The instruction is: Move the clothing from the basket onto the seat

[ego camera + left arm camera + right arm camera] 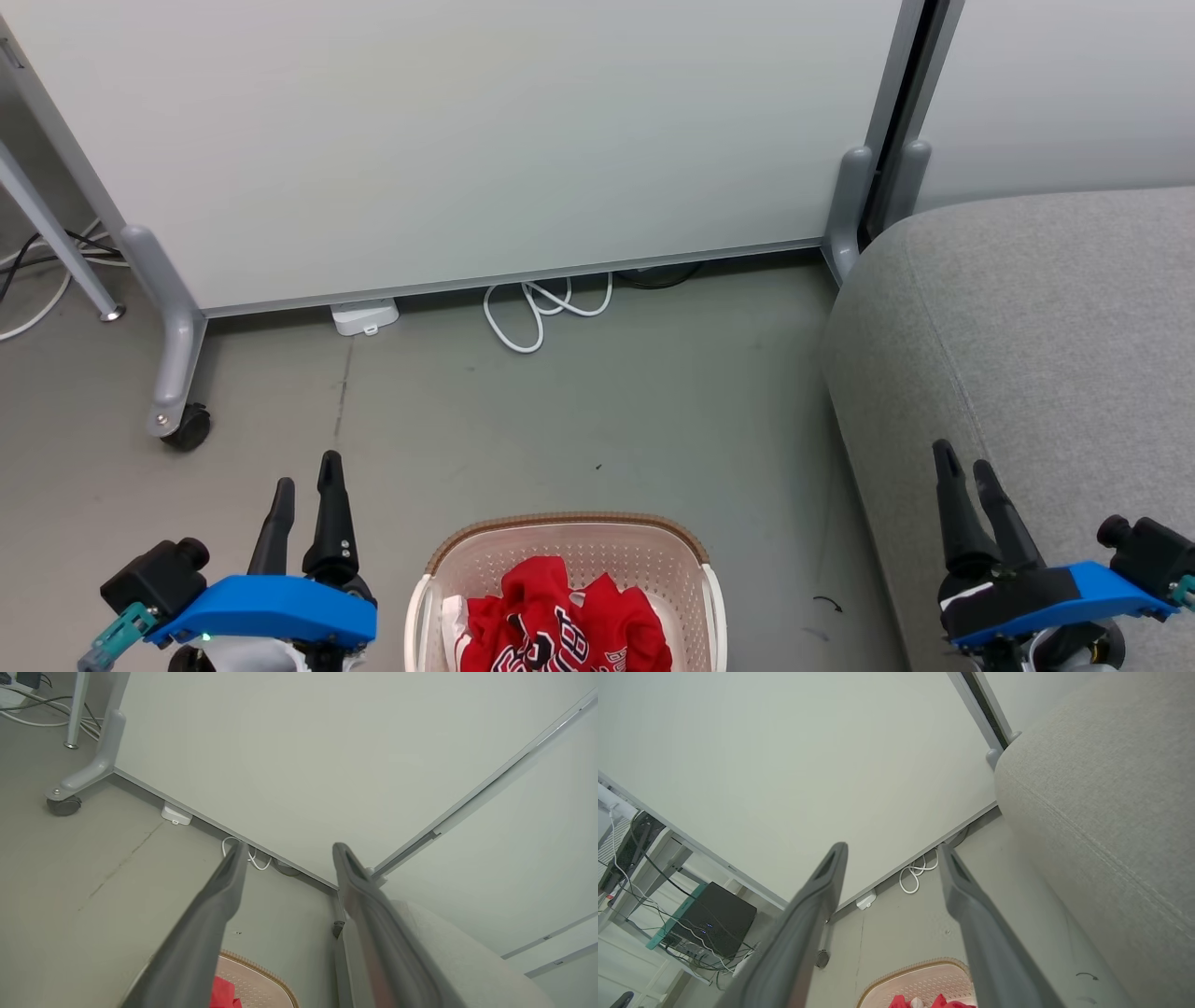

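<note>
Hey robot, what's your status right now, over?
Status: left tool and right tool open, empty. Red clothing in basket, untouched. Bare floor between basket and seat, nothing in the way.

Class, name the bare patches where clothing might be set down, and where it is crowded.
The seat is bare, from the panel down to the right gripper. The floor between the basket and the cable is bare too. Crowded: the basket, heaped with clothing.

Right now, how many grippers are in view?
2. The left gripper hangs left of the basket, open and empty. The right gripper hangs right of it, by the seat, open and empty. None seem hidden.
</note>
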Robot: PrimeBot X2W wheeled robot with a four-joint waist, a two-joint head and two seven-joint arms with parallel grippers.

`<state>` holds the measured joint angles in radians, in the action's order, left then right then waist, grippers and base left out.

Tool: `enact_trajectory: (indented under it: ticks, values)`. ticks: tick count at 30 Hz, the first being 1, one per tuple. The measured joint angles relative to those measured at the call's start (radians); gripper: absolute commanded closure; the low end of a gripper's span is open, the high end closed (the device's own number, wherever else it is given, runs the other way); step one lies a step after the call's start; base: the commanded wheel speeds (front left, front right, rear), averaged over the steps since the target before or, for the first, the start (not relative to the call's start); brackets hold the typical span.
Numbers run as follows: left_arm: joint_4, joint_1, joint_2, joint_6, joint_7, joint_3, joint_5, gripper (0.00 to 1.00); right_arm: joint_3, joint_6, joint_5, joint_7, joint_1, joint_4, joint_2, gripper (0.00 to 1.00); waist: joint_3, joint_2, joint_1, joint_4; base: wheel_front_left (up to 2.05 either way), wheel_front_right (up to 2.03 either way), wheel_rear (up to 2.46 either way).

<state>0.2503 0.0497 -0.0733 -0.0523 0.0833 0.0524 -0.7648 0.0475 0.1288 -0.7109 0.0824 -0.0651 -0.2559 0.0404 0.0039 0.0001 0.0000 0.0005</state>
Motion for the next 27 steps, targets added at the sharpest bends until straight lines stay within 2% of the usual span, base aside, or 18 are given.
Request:
enact_trajectory:
  ticks: [27]
  values:
    - [0.035, 0.014, -0.019, 0.018, 0.074, 0.063, 0.287, 0.0, -0.018, 0.0, 0.354, 0.06, -0.003, -0.003, 0.002, 0.0, -0.002, -0.0001, 0.0, -0.004, 0.0, 0.0, 0.0]
